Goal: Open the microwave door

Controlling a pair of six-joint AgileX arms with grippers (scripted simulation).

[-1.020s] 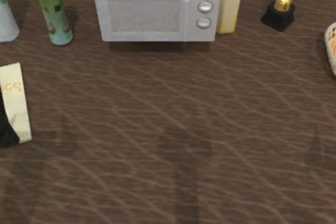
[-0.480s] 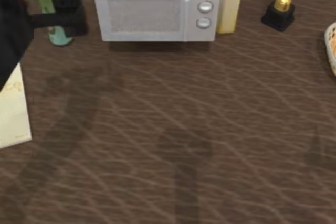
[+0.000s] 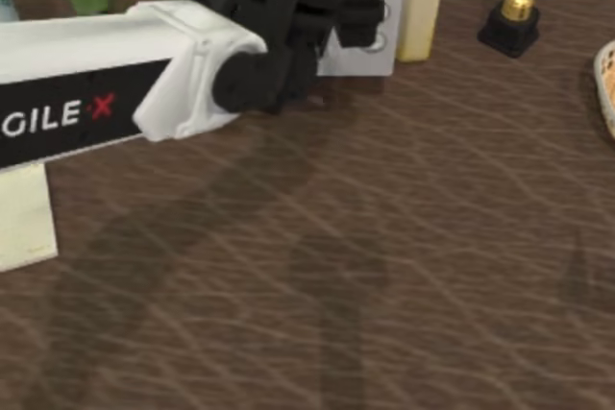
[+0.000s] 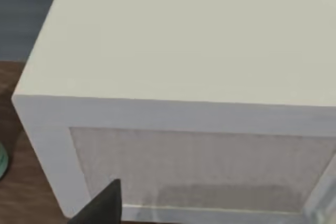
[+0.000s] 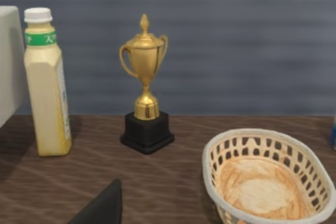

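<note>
Dark brown wood-grain table (image 3: 432,266) carries the boxy light grey-white microwave (image 4: 199,40) at its far edge, its flat grey mesh-windowed door (image 4: 194,169) shut. Left gripper (image 3: 317,7) hovers over the front, finger state untellable; I judge this the approach, next needing purchase on the door's edge.

Soft, even light from overhead, with soft-edged shadows on the table (image 3: 452,237).
In the top view we see a broad, faint shadow running diagonally from under our left arm (image 3: 96,84) toward the table's lower left. A darker upright one lies near the bottom middle and a thin one at the right edge. In the left wrist view the microwave (image 4: 184,35) has a bright top, and the microwave door (image 4: 184,166) sits dimmer. In the right wrist view the gold trophy (image 5: 144,61) carries small bright glints.
</note>
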